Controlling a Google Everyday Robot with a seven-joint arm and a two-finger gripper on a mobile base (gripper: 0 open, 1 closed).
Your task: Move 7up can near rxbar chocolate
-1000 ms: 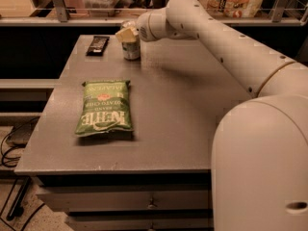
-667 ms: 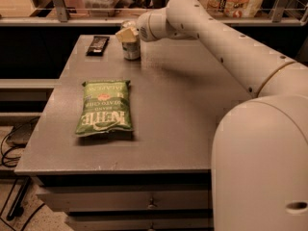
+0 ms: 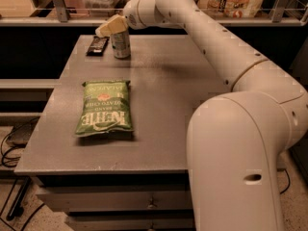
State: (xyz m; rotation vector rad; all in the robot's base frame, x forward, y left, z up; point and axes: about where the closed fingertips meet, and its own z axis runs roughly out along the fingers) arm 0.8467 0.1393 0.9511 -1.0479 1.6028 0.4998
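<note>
The grey counter point(image 3: 183, 95) carries everything, and the task's things stand in its far left corner. The robot's white arm point(image 3: 216, 42) rises from the near right and stretches diagonally across the counter to that corner, judging by the task because the bar lies there and the can has to end up beside it.

The green chip bag point(image 3: 104, 108) lies flat in the near left part, well apart from the corner and out of the arm's path. Its long axis runs front to back.

The gripper point(image 3: 111, 26) sits at the top of the 7up can point(image 3: 121, 46), coming at it from above and the right. Whether it is clamped on the can or has released it cannot be told.

The can stands upright on the counter, long axis vertical and top up under the gripper. It is just to the right of the rxbar chocolate point(image 3: 97, 45), close beside it, so the placement looks essentially reached. The dark bar lies flat, its long axis running roughly front to back.
</note>
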